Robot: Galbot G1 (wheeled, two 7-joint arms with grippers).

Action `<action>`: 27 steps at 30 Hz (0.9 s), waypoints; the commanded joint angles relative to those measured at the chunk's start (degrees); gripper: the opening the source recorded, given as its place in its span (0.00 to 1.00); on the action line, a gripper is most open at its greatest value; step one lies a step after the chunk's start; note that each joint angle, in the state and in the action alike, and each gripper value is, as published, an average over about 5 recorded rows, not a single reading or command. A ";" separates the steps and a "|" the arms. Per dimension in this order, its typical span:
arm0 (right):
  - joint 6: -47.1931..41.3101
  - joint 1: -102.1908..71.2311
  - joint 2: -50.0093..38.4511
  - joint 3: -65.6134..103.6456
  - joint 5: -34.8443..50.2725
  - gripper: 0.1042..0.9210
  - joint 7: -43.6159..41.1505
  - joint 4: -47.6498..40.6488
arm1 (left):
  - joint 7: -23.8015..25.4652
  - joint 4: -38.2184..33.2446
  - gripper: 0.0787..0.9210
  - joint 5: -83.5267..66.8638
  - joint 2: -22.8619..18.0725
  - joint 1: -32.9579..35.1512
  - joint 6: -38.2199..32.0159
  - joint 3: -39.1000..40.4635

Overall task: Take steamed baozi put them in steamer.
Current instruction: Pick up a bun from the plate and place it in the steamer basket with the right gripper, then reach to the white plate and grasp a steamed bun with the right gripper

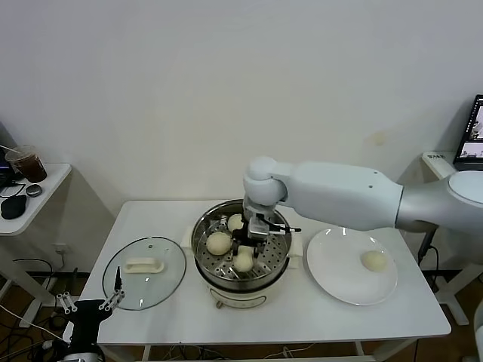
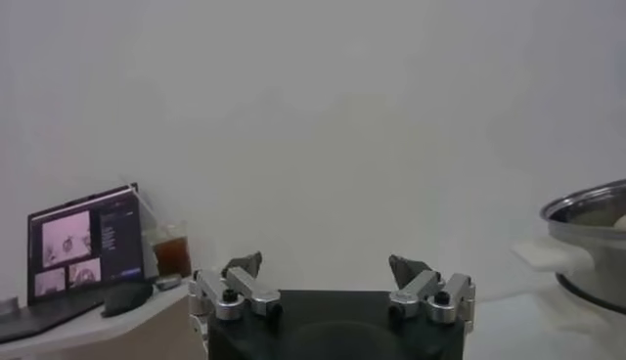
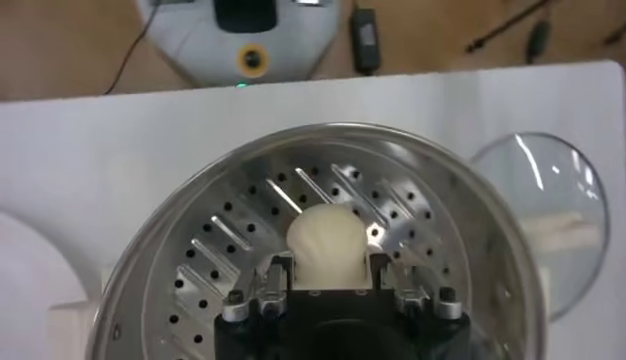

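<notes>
The steel steamer [image 1: 201,228] stands mid-table with its perforated tray [image 3: 235,235] showing. Two cream-white baozi [image 1: 219,242] [image 1: 235,222] lie on the tray. My right gripper [image 1: 249,247] reaches down into the steamer and is shut on a third baozi [image 1: 244,260], low over the tray. In the right wrist view this baozi [image 3: 330,245] sits squeezed between the fingers [image 3: 279,272]. A fourth baozi [image 1: 374,260] lies on the white plate [image 1: 336,264]. My left gripper [image 1: 90,302] is parked above the table's front left corner, open and empty [image 2: 328,269].
The glass lid [image 1: 143,273] with a white handle lies flat left of the steamer, but right of it in the right wrist view [image 3: 553,196]. A side desk [image 1: 30,196] with a drink cup and a mouse stands far left. A laptop [image 1: 472,136] sits far right.
</notes>
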 commanded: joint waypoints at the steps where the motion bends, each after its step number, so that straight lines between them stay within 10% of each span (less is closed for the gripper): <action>1: 5.01 -1.66 0.77 -1.20 -4.64 0.46 0.41 -0.28 | 0.01 0.10 0.88 0.01 -0.08 -0.11 -0.03 -0.06; 19: 0.54 2.99 -4.67 6.22 3.38 0.85 0.21 -0.32 | 0.06 0.16 0.88 0.05 0.26 -0.53 0.05 0.09; 27: -22.09 7.61 -19.10 8.14 15.36 0.88 -1.35 2.05 | 0.14 0.22 0.88 -0.21 1.29 -1.41 0.04 0.51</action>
